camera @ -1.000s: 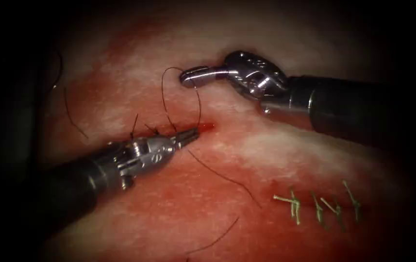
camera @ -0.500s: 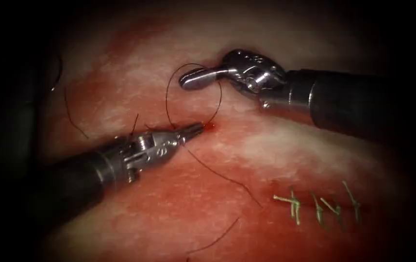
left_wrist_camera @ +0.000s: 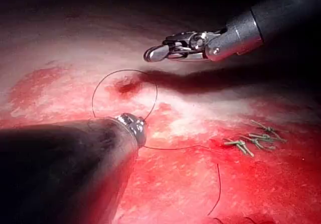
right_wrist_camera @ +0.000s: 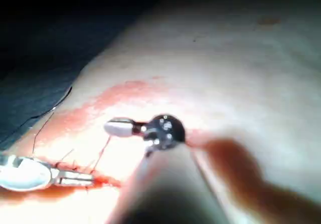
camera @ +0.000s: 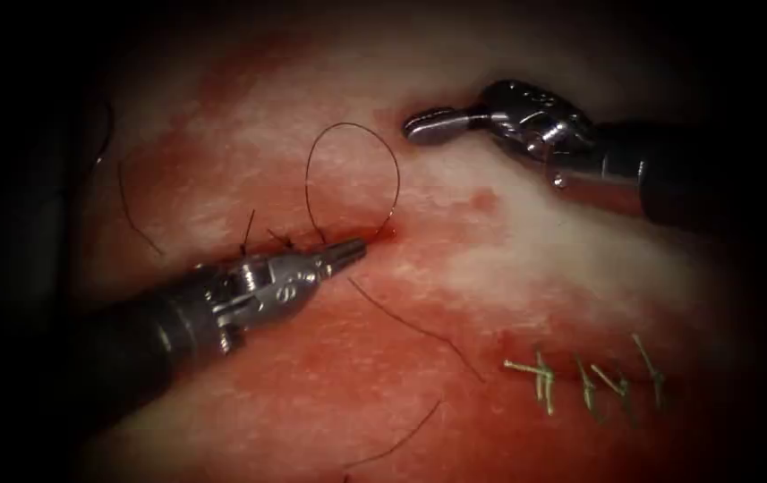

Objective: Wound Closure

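My left tool lies along the cut on the tissue, jaws shut on the dark thread at the cut's right end. From those jaws the thread rises in a free round loop over the tissue beyond the cut. My right tool hovers up and to the right of the loop, jaws shut and holding nothing. It shows the same way in the left wrist view and in its own view. A spot of red fluid sits by the left tool's tip.
Short dark stitch ends stand up along the cut behind the left tool. Loose thread strands trail over the red tissue in front. Several pale green stitches cross a second line at the lower right.
The right tool has let go of the thread and drawn back up and to the right. The loop it left has widened and stands free. The left tool stayed at the cut.
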Motion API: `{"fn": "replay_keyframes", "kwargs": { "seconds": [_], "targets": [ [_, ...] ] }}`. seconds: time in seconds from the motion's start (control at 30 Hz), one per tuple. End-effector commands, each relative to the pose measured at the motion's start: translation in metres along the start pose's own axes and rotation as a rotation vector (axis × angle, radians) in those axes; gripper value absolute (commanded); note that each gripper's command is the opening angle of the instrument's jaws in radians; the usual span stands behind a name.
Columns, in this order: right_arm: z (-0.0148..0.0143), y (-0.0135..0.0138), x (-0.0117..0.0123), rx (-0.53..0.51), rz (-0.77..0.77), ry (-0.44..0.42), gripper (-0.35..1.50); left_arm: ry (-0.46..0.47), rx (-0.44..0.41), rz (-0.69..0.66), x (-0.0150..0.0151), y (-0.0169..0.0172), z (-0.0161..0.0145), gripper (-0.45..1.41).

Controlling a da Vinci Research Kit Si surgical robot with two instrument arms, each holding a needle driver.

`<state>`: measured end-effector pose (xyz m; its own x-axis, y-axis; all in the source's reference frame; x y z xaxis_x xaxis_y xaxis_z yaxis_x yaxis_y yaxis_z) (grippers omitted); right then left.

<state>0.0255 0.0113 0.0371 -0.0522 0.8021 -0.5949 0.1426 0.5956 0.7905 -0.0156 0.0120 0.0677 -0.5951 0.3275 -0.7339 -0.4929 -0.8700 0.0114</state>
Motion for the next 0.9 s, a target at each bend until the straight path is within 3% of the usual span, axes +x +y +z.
{"fn": "replay_keyframes", "kwargs": {
  "seconds": [0.03, 0.33, 0.9],
  "targets": [
    [0.0008, 0.0013, -0.0012, -0.012, -0.017, -0.023, -0.25, 0.001, 0.0, -0.001, 0.0003, 0.0, 0.0005, -0.45],
    [0.0026, 0.0037, -0.0054, -0.008, -0.067, -0.059, -0.33, 0.003, 0.006, -0.016, 0.0024, 0.0007, -0.0004, -0.45],
    [0.0073, 0.0011, -0.0024, 0.179, -0.009, -0.007, -0.35, 0.023, 0.005, -0.001, -0.0002, -0.0006, 0.0034, -0.45]
  ]
}}
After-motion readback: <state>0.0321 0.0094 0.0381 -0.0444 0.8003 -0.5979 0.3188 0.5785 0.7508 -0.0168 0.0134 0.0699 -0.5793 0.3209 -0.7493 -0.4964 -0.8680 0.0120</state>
